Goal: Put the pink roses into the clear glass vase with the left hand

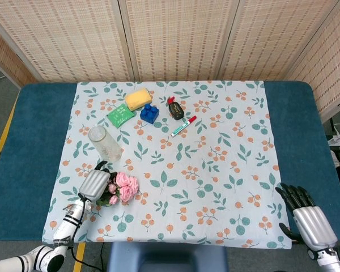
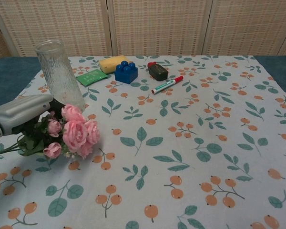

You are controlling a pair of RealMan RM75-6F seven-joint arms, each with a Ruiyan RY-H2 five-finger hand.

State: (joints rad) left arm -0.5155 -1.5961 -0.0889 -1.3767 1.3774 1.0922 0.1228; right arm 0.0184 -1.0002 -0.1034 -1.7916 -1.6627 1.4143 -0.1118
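The bench (image 1: 34,141) carries a floral cloth (image 1: 215,170) that covers most of its blue top. At the cloth's near left corner, the left hand (image 1: 94,184) lies over the green stems of the pink roses (image 1: 123,188), fingers wrapped around them in a grasp; the blooms lean toward the middle of the cloth, and the chest view shows them raised slightly off it. Just behind stands the clear glass vase (image 2: 60,75), upright, close to the hand. The right hand (image 1: 307,220) rests at the near right corner, fingers spread, grasping nothing. Along the far side lie a yellow sponge (image 1: 137,98), a blue block (image 1: 149,113), a green packet (image 1: 119,116), a black object (image 1: 175,109) and a marker (image 1: 183,126).
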